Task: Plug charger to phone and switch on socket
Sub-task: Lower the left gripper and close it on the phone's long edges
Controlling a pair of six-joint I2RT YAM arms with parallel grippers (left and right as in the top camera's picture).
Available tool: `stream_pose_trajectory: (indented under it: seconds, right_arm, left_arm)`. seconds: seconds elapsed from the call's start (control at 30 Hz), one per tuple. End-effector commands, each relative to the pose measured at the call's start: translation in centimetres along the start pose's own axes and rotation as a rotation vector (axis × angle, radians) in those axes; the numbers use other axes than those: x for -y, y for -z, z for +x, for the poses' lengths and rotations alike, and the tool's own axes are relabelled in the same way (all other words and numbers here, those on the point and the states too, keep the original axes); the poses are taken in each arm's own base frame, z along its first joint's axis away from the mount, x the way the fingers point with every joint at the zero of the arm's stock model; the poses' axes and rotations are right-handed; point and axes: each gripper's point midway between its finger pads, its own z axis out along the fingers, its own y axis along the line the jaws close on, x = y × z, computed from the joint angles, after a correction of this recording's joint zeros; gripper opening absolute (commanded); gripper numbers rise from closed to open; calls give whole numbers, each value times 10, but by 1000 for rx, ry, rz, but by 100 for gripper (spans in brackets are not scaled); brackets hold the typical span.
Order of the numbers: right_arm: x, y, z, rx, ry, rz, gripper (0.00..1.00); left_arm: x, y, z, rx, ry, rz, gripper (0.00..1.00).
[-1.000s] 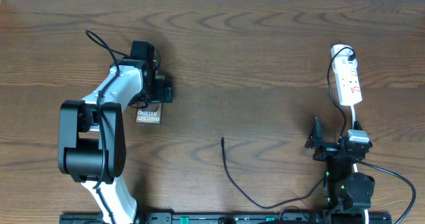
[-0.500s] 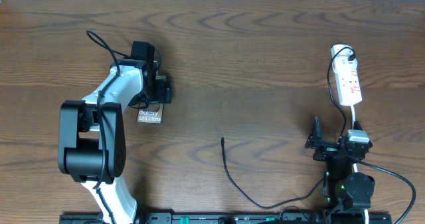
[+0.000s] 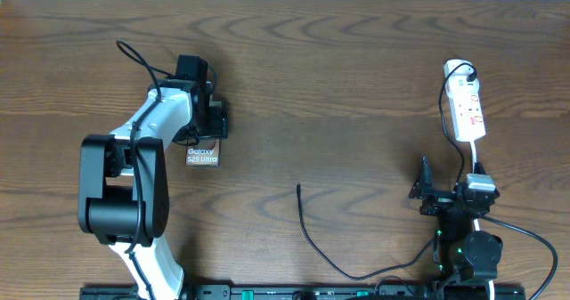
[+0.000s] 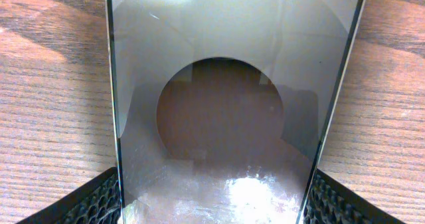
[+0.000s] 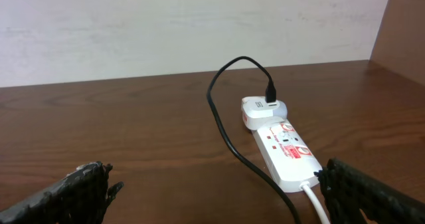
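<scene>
The phone [image 3: 201, 157], dark with white "Galaxy S25 Ultra" lettering, lies flat at the table's left. My left gripper [image 3: 203, 138] reaches down over its far end. In the left wrist view the glossy phone [image 4: 232, 84] fills the frame, and both black fingers [image 4: 93, 201] press against its long edges. The charger [image 3: 307, 231], a thin black cable, lies loose at centre front with its tip pointing away. The white socket [image 3: 468, 109] sits at the far right. My right gripper [image 3: 452, 186] hovers open in front of it, its fingertips [image 5: 80, 187] spread wide around nothing. The same socket [image 5: 282, 151] shows ahead and to the right.
A black cable [image 5: 222, 127] loops from a white adapter [image 5: 262, 110] at the socket's far end. A white cord [image 5: 315, 201] leaves its near end toward my right arm. A pale wall stands behind the table's far edge.
The left fingers have drawn in against the phone's sides, and the phone has shifted slightly right and toward the front. The right arm has stayed still.
</scene>
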Motion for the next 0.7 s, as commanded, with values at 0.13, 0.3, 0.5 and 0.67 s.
stream_pose_trajectory:
  seconds: [0.13, 0.3, 0.5, 0.67]
  right_arm:
    - [0, 0, 1, -2, 13, 3, 99]
    - [0, 0, 1, -2, 12, 3, 99]
    - [0, 0, 1, -2, 12, 3, 99]
    - [0, 0, 1, -2, 13, 3, 99]
  left_arm:
    - [-8, -13, 17, -56, -2, -42, 60]
    - [-8, -13, 16, -51, -1, -41, 33]
    - [-8, -13, 15, -48, -1, -40, 8]
    - [-8, -13, 15, -46, -2, -41, 7]
